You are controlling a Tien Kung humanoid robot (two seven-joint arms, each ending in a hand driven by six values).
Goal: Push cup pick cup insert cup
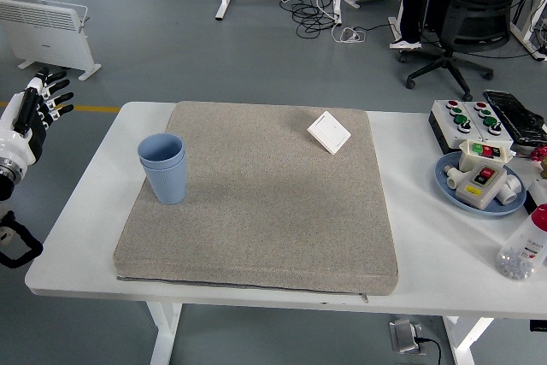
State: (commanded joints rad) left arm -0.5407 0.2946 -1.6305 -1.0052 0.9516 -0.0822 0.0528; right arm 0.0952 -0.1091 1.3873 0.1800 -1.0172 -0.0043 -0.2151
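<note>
Left hand (36,107) at the far left edge, off the bench (81,203), fingers (56,97) spread and straight, holding nothing. White shell, black finger segments.

Cups (163,167): 2 blue cups, one nested inside the other, smooth plastic look, tapered round form. They stand upright, mouth up, long axis vertical. They sit to the right of the hand and well apart from it, on the left part of the mat (256,198), near its left edge.

Mat: grey, coarse speckled fabric, thick, roughly square with rounded corners, covering most of the white bench top.

Small white square plate (329,132) lies flat and turned at an angle at the mat's far right part, well away from the cups.

Past the mat, farthest from the hand: a white box with red and green buttons (463,119), a blue round dish (445,179) holding white switch boxes, and a clear bottle with a red cap (523,247) at the edge.

Nothing stands between hand and cups but bare bench and mat edge.
</note>
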